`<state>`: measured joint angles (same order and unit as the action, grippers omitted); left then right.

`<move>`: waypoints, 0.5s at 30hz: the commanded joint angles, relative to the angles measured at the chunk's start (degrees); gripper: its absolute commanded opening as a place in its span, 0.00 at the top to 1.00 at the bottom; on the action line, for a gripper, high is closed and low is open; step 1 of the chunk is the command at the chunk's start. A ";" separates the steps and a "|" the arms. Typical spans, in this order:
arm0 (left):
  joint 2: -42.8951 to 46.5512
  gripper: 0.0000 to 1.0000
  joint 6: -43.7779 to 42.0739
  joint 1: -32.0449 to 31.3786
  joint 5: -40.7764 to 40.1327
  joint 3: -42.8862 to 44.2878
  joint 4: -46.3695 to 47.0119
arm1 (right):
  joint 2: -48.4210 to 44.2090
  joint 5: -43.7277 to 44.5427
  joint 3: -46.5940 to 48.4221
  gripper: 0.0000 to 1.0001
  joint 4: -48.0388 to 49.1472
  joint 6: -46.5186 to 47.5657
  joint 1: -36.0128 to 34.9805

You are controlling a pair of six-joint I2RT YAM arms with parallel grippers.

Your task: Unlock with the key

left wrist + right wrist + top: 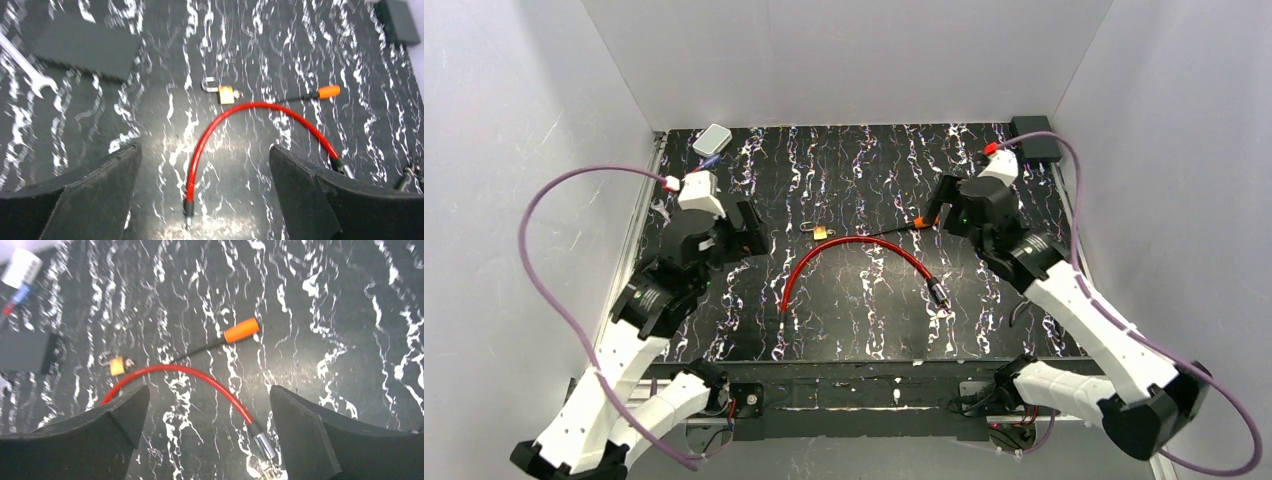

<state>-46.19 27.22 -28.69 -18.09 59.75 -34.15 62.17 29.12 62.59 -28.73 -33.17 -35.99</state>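
Observation:
The screwdriver, with an orange handle [920, 222] and a thin black shaft, lies on the black marbled mat, its shaft pointing left toward the small brass padlock [822, 232]. A red cable [854, 246] arcs just in front of both. The right wrist view shows the screwdriver [241, 330], the padlock [117, 365] and the cable [200, 374]. The left wrist view shows the screwdriver [328, 91] and the padlock [226, 93]. My right gripper [939, 210] hovers open and empty just behind the screwdriver's handle. My left gripper [744, 237] is open and empty, left of the padlock.
A silver wrench [25, 70] and a flat grey block [85, 47] lie at the mat's left. A white box [713, 139] sits at the back left corner and a black box [1036, 138] at the back right. White walls enclose the mat.

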 commanded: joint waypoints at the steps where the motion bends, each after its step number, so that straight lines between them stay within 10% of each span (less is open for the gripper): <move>1: 5.08 0.02 -14.48 0.35 -6.90 1.36 3.56 | -7.76 4.01 -0.62 0.02 7.43 4.08 0.30; 15: 11.34 0.02 -18.52 0.21 -11.02 -14.33 16.25 | -28.45 3.33 -19.60 0.02 15.19 2.40 0.30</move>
<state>-36.69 10.61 -28.62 -25.93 45.08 -21.43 37.80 31.33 45.56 -16.51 -29.98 -35.97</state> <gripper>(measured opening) 0.981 0.983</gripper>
